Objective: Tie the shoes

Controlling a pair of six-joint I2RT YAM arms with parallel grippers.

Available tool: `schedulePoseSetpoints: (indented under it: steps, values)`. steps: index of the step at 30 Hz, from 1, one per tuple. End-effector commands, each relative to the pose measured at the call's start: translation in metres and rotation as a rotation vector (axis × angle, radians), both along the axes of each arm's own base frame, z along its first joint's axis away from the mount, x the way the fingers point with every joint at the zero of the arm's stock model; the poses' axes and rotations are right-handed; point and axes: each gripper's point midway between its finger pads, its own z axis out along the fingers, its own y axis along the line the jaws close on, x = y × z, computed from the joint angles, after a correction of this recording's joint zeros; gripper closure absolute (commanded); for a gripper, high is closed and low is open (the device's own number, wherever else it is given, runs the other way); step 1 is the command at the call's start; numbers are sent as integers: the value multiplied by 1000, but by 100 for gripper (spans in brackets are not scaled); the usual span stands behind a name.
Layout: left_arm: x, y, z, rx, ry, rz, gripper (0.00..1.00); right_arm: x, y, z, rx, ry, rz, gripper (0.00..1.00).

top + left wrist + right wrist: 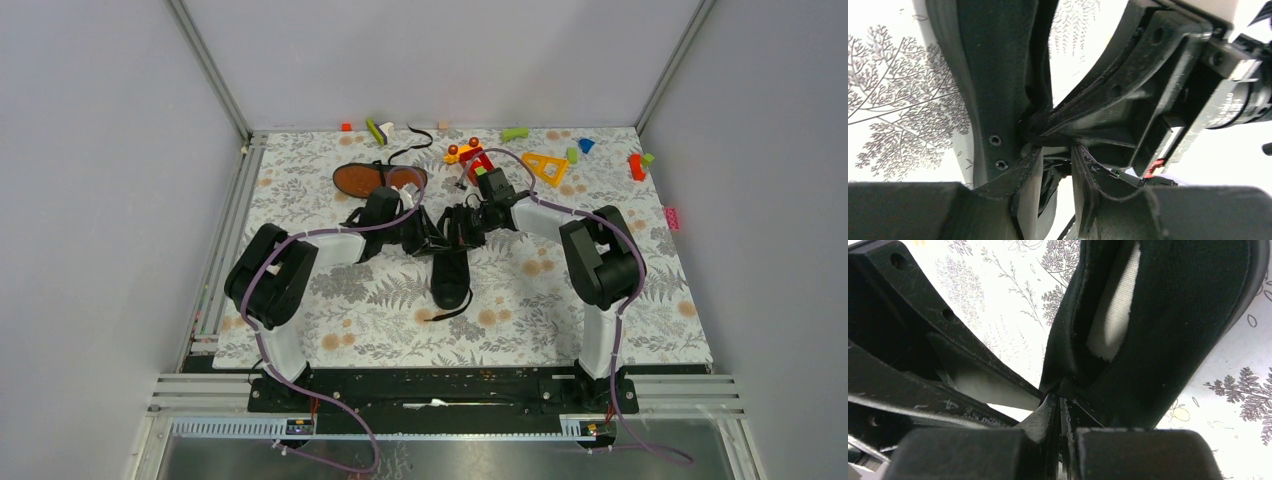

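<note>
One of the shoes [450,282] lies upright mid-table, toe toward me. The other shoe [378,178] is overturned behind it, orange-brown sole up. Both grippers meet over the upright shoe's lacing. My left gripper [432,236] comes from the left. In its wrist view its fingers [1030,172] stand apart with light showing between them at the gripper [1058,167], black laces just beyond, and the shoe's eyelet flap [993,80] above. My right gripper [460,228] is pressed shut [1059,402] against the shoe's collar [1168,330], a thin black lace pinched at its tips.
Colourful toy blocks are scattered along the back: a yellow triangle [545,167], red and yellow pieces [470,156], a green one [515,133], red and green ones [637,166]. A pink block [673,217] lies at the mat's right edge. Grey walls enclose the table.
</note>
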Motion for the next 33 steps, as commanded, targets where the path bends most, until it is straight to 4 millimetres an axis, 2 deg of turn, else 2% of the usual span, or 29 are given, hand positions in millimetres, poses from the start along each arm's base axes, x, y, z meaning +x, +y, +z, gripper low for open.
schedulePoseSetpoints:
  steps: [1,7,15,20,26,33]
  values:
    - [3,-12,29,-109,-74,-39,70,8,18,17,96,-13,5,100]
    - [4,-3,26,-73,-80,-23,70,13,18,24,126,-14,-22,100]
    - [-5,13,37,-4,-117,-20,69,15,18,39,180,44,-91,100]
    - [-11,27,31,74,-121,-2,63,12,17,46,182,76,-132,100]
    - [-17,45,22,155,-129,35,63,11,15,43,170,80,-147,100]
    - [-25,48,12,167,-124,17,67,12,16,45,175,88,-151,100]
